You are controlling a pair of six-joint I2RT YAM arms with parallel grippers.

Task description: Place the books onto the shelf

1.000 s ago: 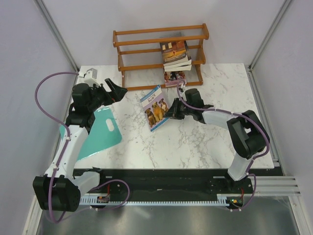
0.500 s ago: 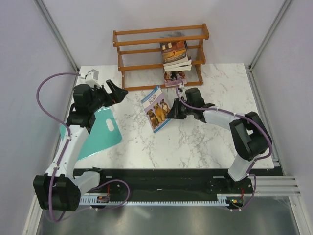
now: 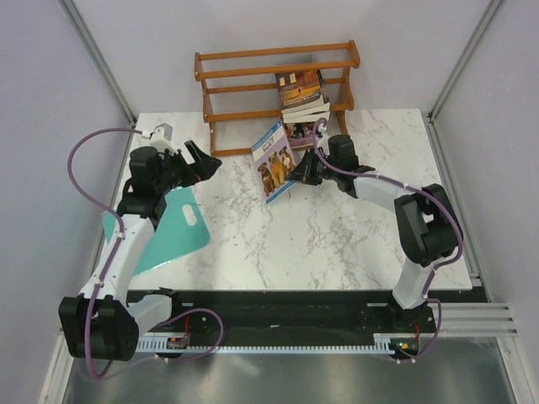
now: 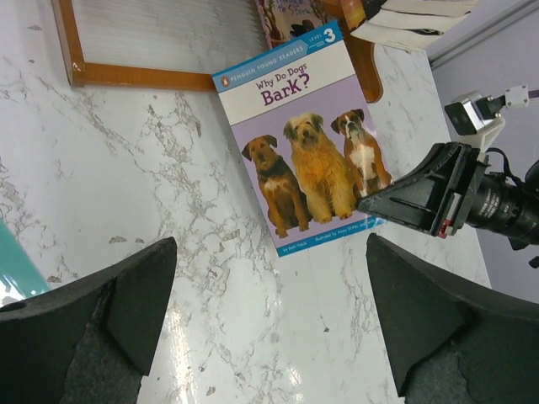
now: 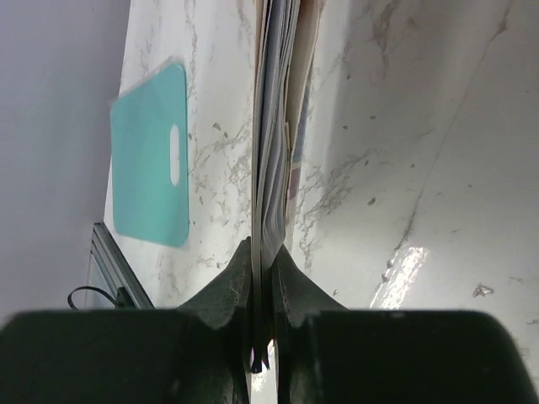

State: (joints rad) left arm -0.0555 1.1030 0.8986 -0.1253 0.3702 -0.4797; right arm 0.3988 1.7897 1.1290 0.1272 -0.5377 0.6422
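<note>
Showing the blue-white dog book [image 3: 275, 160] leaning tilted, cover up, just at six o'clock of the low orange-brown slatted shelf [image 3: 253, 61], and a stack of books [image 3: 301, 91] lying askew toward its three o'clock end.

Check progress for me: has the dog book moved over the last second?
Yes. Pinched in the right gripper, the dog book has gone up the top view toward the shelf.

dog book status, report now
Right gripper shut on dog book, pinching its corner. Left gripper open, holding nothing. Shelf just beyond the book, other books stacked at its right end.
</note>
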